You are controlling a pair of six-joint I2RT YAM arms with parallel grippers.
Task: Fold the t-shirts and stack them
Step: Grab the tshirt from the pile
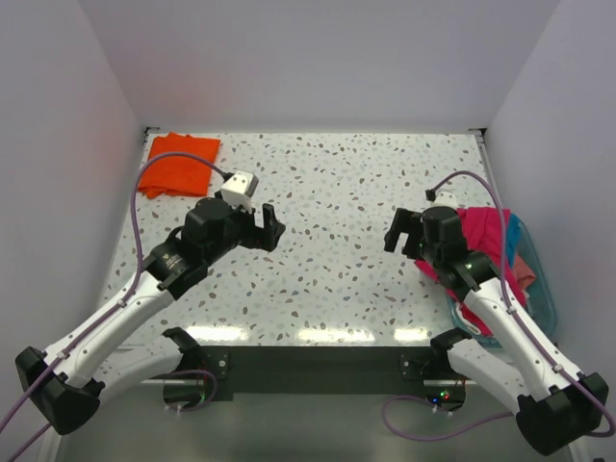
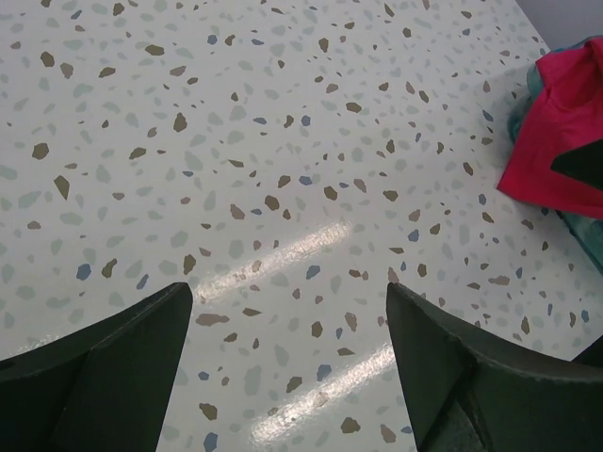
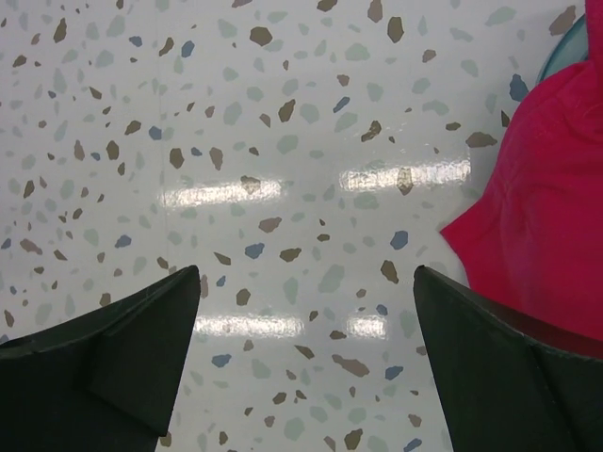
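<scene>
Tub (image 1: 549,298), magenta-red shirt (image 1: 484,231) over rim.

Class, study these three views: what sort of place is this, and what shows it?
Likely a robotics lab test cell: a left arm and right arm mounted at a speckled table, plain white walls boxing it in, and an orange t-shirt and a tub of t-shirts set out as practice pieces.

Tabletop (image 3: 283,113) between and beyond the fingers (image 3: 122,358) of the right gripper (image 3: 306,273): smooth, glossy speckled stone-look surface with bright light streaks. Fingers: dark, matt, smooth plastic. Magenta-red t-shirt (image 3: 546,207), beside one finger: soft matt cloth. Tub (image 1: 547,300): teal plastic. Orange t-shirt (image 1: 178,164), far from these fingers: matt cloth.
</scene>
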